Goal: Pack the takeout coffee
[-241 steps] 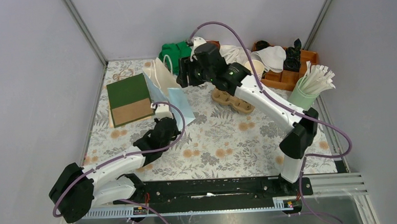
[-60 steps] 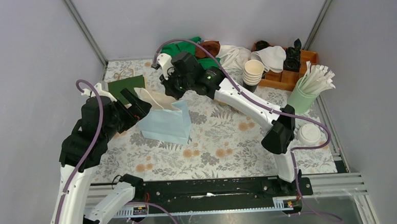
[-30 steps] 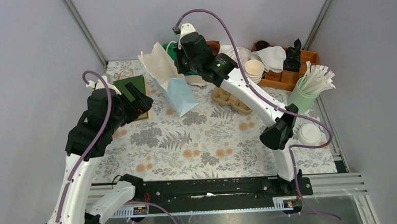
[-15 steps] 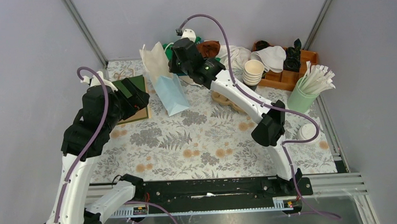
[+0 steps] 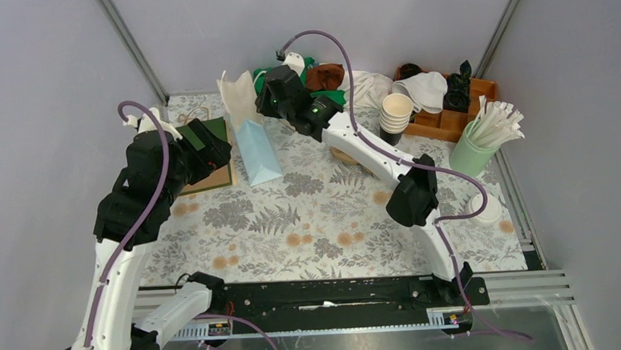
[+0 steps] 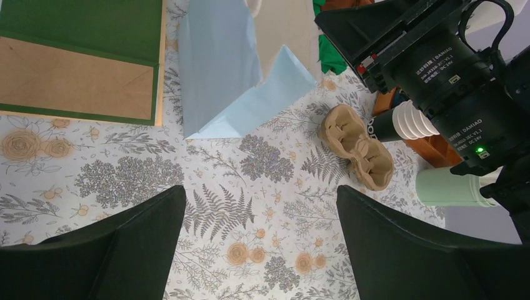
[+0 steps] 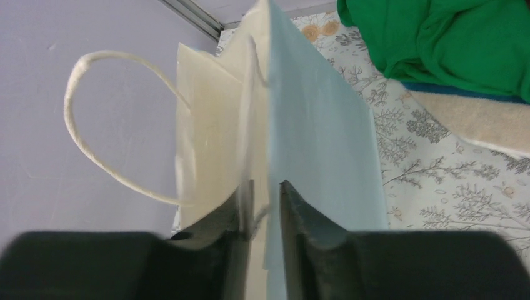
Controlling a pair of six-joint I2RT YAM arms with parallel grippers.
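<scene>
the overhead view is showing a low stack of white round lids standing at the right edge of the floral counter (image 5: 317,215). it is sitting well apart from both sets of fingers, just beyond the elbow of the right arm (image 5: 370,152). neither wrist view is catching it.

the right fingers (image 7: 294,219) are sitting narrowly apart astride the top edge of a light blue paper bag (image 7: 319,125) with a cream lining and white cord handles. the paper wall is running between them. whether they are pressing on it i cannot tell. only the right wrist view is showing this, since from above the black wrist is hiding it.

the left fingers (image 6: 134,237) are spreading wide and holding nothing. ahead of them the bag is standing. a flat green and brown paper bag (image 6: 75,69) is lying ahead to their left. ahead to their right a brown moulded pulp cup tray (image 6: 356,147) is lying in plain sight, though from above the right arm is covering most of it. a stack of cream-rimmed paper cups (image 6: 412,122) and a mint green tumbler (image 6: 447,187) are standing just past the tray.
</scene>
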